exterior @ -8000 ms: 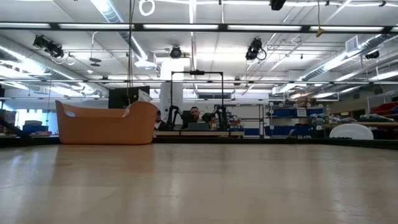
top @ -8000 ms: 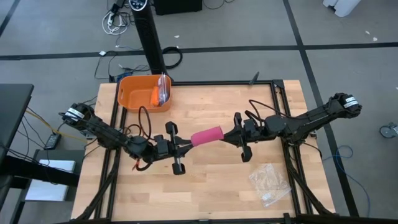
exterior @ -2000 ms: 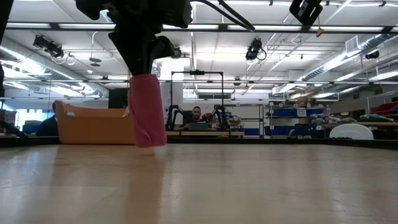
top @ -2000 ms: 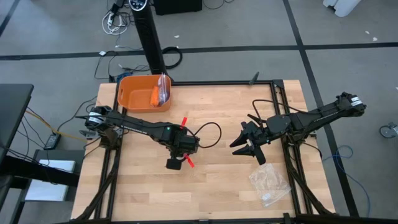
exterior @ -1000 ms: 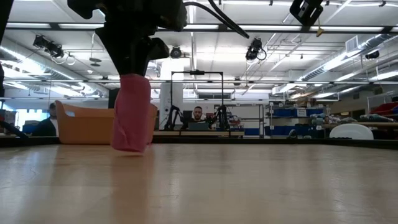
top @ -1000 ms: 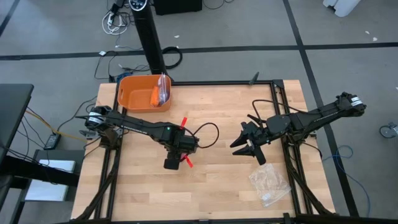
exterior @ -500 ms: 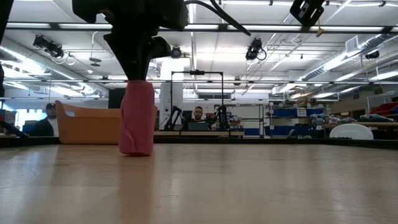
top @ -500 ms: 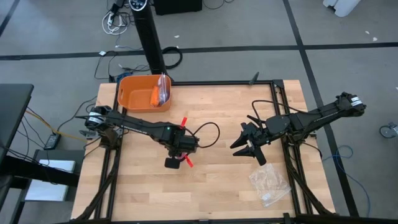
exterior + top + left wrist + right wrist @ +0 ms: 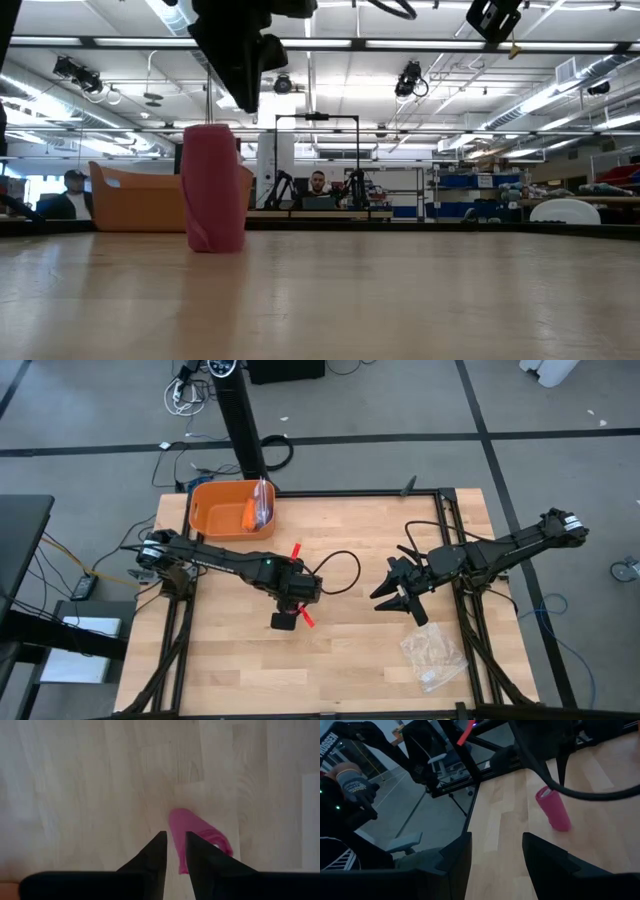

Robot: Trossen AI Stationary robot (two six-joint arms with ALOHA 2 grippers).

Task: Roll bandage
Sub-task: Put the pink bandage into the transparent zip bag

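Orange tub (image 9: 232, 507) is sitting at the upper left of the table (image 9: 350, 660) in the high view, holding a smaller orange item and a clear packet.

Just left of centre, the left gripper (image 9: 284, 622) is hanging directly above the bandage (image 9: 214, 201), fingers pointing straight down. Low view: the bandage, a compact magenta-pink roll, is standing upright on end on the wood at centre-left, with the dark gripper body (image 9: 240, 40) above it and a visible gap between the two, so nothing is being held. Left wrist view: the two fingers are standing close together with a narrow slit between them; the roll (image 9: 196, 835) is showing just beyond the tips, apart from them.

Right of centre, the right gripper (image 9: 392, 597) is waiting over the table, fingers partly open and gripping nothing. Its wrist view is showing the roll (image 9: 553, 808) upright, well apart.

Lower right: a clear crinkled plastic bag (image 9: 434, 653) is lying flat on the wood.
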